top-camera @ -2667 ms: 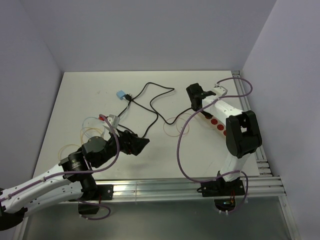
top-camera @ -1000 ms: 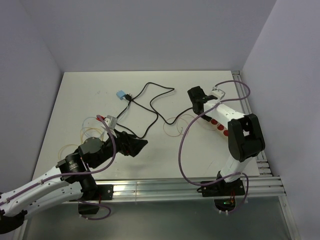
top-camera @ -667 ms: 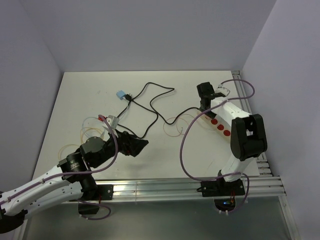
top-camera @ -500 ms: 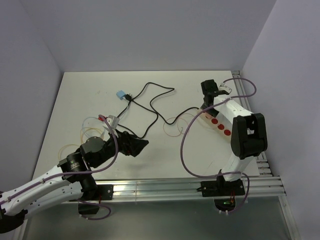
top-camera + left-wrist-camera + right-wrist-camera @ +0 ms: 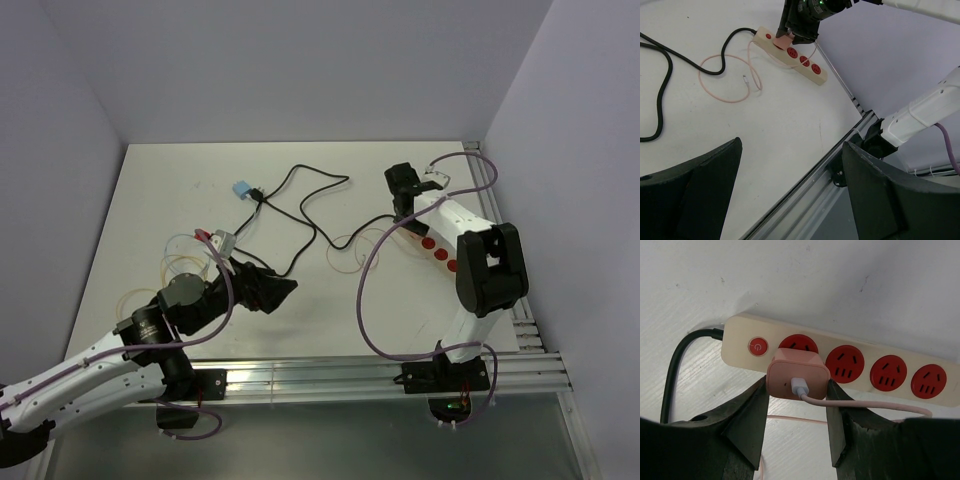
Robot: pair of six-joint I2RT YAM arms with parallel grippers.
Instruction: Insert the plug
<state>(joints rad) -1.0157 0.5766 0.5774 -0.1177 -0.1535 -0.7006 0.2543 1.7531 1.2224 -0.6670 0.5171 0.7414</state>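
Observation:
A pink plug (image 5: 798, 373) with a pale pink cable sits between the fingers of my right gripper (image 5: 797, 387), which is shut on its sides. It hangs over the first red socket, beside the round switch of the beige power strip (image 5: 735, 335). Its prongs are hidden. From above, the right gripper (image 5: 403, 190) stands at the far end of the power strip (image 5: 447, 262). In the left wrist view the plug (image 5: 782, 42) meets the power strip (image 5: 760, 34). My left gripper (image 5: 275, 290) hovers open and empty at the front left, far from the strip.
A black cord (image 5: 300, 215) snakes across the table's middle to a blue block (image 5: 241, 188). Pink cable loops (image 5: 350, 250) lie left of the strip. A metal rail (image 5: 350, 375) runs along the near edge, and another runs along the right edge.
My right gripper swung right and away with the plug, then came back left to the strip's far end. The left arm has not moved.

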